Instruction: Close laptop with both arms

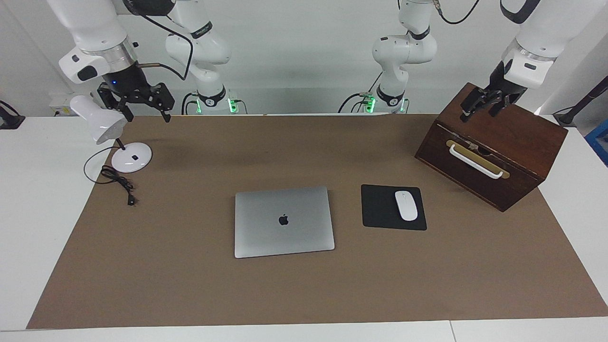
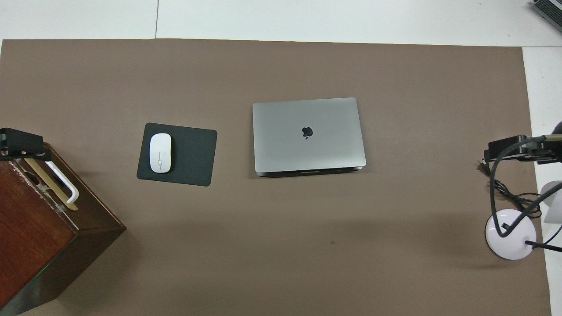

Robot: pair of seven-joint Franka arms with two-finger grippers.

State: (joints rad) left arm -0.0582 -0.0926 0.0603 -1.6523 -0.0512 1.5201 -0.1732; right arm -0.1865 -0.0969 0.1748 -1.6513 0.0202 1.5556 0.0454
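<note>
The laptop (image 1: 283, 221) (image 2: 308, 134) lies in the middle of the brown mat with its silver-grey lid folded flat and the dark apple logo facing up. My left gripper (image 1: 478, 114) (image 2: 21, 142) hangs open over the top of the wooden box, touching nothing. At the right arm's end of the table, my right gripper (image 1: 146, 114) (image 2: 509, 148) is open and empty, up in the air over the desk lamp. Neither gripper is near the laptop.
A black mouse pad (image 1: 380, 209) with a white mouse (image 1: 406, 205) lies beside the laptop toward the left arm's end. The wooden box (image 1: 522, 142) has a white handle (image 1: 475, 161). A white desk lamp (image 1: 130, 159) and its cable (image 1: 118, 183) sit at the right arm's end.
</note>
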